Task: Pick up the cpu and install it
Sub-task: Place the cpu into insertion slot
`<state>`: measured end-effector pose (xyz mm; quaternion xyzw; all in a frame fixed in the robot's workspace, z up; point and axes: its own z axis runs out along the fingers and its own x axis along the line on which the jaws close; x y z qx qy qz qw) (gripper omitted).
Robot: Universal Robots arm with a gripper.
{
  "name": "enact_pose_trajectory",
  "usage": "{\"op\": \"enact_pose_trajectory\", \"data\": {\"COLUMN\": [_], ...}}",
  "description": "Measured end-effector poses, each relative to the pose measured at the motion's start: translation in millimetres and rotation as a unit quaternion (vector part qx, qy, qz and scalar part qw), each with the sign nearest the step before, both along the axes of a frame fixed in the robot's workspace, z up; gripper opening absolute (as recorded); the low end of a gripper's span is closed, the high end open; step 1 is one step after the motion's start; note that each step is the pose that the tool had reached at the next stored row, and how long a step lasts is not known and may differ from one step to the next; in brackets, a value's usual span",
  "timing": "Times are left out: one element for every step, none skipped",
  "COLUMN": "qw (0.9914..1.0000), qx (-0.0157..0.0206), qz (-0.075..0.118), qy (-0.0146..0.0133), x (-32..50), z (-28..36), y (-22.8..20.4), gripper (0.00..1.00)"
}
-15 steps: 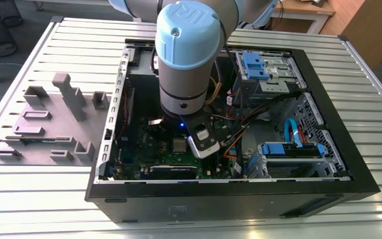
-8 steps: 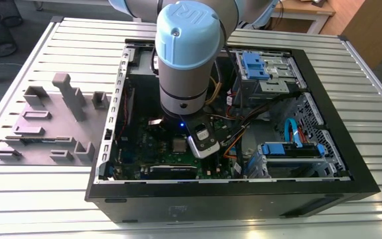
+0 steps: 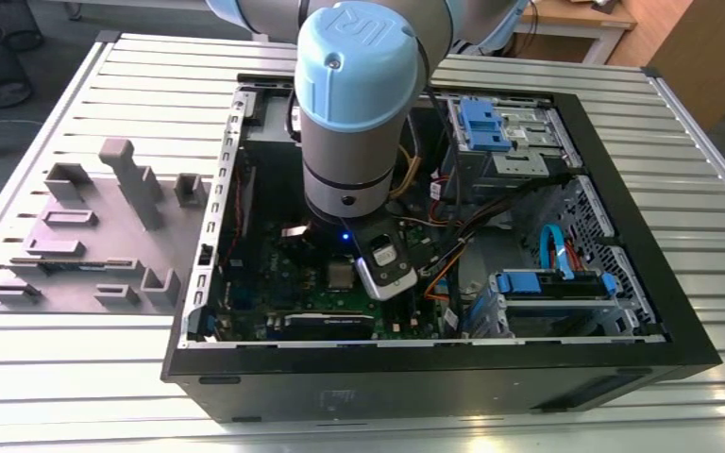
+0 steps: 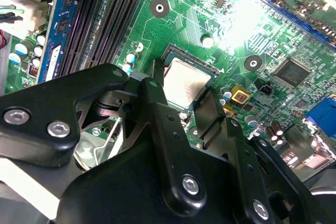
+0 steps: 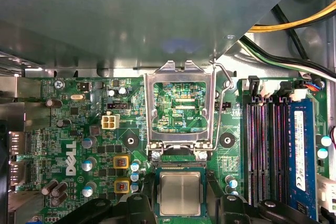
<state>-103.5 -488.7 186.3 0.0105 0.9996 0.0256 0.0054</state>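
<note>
Closest in: the gripper (image 4: 185,98) is right down on the motherboard (image 4: 247,19), wrapped round the cpu (image 4: 186,80). The cpu sits flat and square at the socket, silvery top facing up. Honestly can't tell whether the gripper is squeezing the chip or has let go. Both wrist views look close to contact, but it's too tight to call.

Not much room there. In the first wrist view the hinged socket frame (image 5: 180,106) stands open just beside the cpu's edge, green board showing through its square hole, and its wire lever (image 5: 224,103) runs along one side. Small capacitors (image 5: 134,174) crowd the other side. The dark memory slots (image 5: 262,150) run parallel nearby, with one blue stick (image 5: 300,150) seated in the outermost one.

Past the frame, a big grey metal box (image 5: 147,19) overhangs the board, with yellow and black cables (image 5: 304,22) beside it.

The exterior view gives what the wrist views don't: the arm (image 3: 356,104) plunges straight down into the open black PC case (image 3: 438,377), which also holds blue drive brackets (image 3: 482,123) towards the exterior view's right. The case lies on a slatted metal table (image 3: 86,377), and grey fixture blocks (image 3: 98,236) sit outside it on the exterior view's left, with bare slats all around.
</note>
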Motion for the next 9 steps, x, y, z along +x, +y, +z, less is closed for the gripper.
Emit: {"op": "enact_pose_trajectory", "data": {"qw": [1.0, 1.0, 1.0, 1.0, 1.0, 1.0, 1.0, 1.0, 1.0], "qx": [0.0, 0.0, 0.0, 0.0, 0.0, 0.0, 0.0, 0.0, 0.0], "qz": [0.0, 0.0, 0.0, 0.0, 0.0, 0.0, 0.0, 0.0, 0.0], "qy": [0.0, 0.0, 0.0, 0.0, 0.0, 0.0, 0.0, 0.0, 0.0], "x": [0.0, 0.0, 0.0, 0.0, 0.0, 0.0, 0.0, 0.0, 0.0], "z": [0.0, 0.0, 0.0, 0.0, 0.0, -0.1, -0.1, -0.1, -0.1], "y": [0.0, 0.0, 0.0, 0.0, 0.0, 0.0, 0.0, 0.0, 0.0], "gripper": [0.47, 0.47, 0.47, 0.47, 0.47, 0.47, 0.47, 0.47, 0.47]}}
